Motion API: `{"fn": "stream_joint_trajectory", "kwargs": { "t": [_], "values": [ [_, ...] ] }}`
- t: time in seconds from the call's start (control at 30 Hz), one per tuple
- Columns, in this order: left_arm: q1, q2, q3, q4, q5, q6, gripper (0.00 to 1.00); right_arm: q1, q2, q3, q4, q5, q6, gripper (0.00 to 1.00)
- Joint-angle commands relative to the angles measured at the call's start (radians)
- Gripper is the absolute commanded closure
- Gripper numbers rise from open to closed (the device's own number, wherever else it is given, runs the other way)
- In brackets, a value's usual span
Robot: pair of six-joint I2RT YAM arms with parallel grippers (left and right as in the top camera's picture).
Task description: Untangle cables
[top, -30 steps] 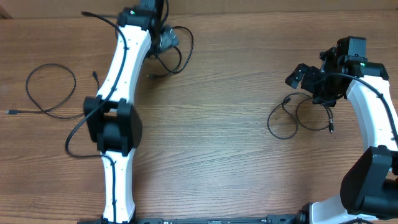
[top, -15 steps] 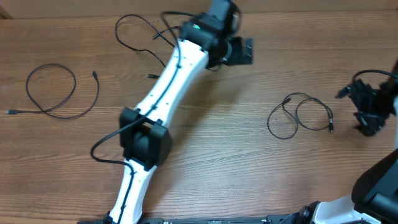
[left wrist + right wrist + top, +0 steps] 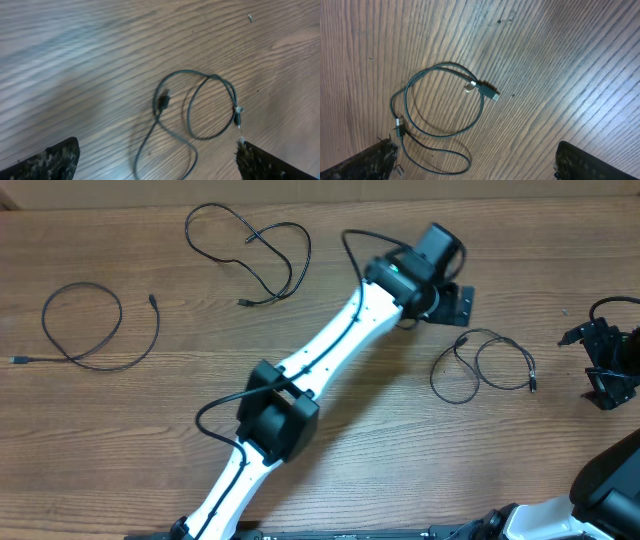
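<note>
Three thin black cables lie apart on the wooden table: one loop at the left (image 3: 120, 310), one at the top (image 3: 308, 255), and a double loop at the right (image 3: 433, 378). My left gripper (image 3: 457, 304) hovers just above and left of the right cable, open and empty. In the left wrist view that cable (image 3: 163, 101) lies ahead of the open left gripper (image 3: 157, 165). My right gripper (image 3: 604, 366) is near the right edge, off to the right of the same cable, also open. The right wrist view shows the cable (image 3: 490, 92) ahead of the right gripper (image 3: 475, 165), untouched.
The white left arm (image 3: 330, 350) stretches diagonally across the table's middle from the bottom edge. The right arm's base (image 3: 610, 480) sits at the bottom right corner. The table's back edge (image 3: 320, 200) runs close behind the top cable.
My left arm has swung from the top cable rightward to the right cable. My right gripper has drawn back from that cable toward the right edge. The cables have not moved.
</note>
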Motion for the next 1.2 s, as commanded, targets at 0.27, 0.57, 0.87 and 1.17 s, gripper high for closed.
{"fn": "stream_joint_trajectory", "kwargs": {
  "t": [0.27, 0.57, 0.87, 1.17],
  "values": [
    [-0.038, 0.082, -0.007, 0.1, -0.126, -0.105, 0.01, -0.002, -0.006, 0.024, 0.047, -0.001, 0.006, 0.0],
    [-0.039, 0.149, -0.007, 0.19, -0.115, -0.142, 0.0, -0.002, -0.006, 0.024, 0.047, 0.0, 0.006, 0.0],
    [-0.042, 0.201, -0.007, 0.211, -0.079, -0.162, 0.01, -0.002, -0.006, 0.024, 0.047, 0.0, 0.006, 0.0],
    [-0.068, 0.201, -0.007, 0.234, 0.045, -0.082, 0.0, -0.002, -0.006, 0.024, 0.047, -0.001, 0.006, 0.0]
  ]
}}
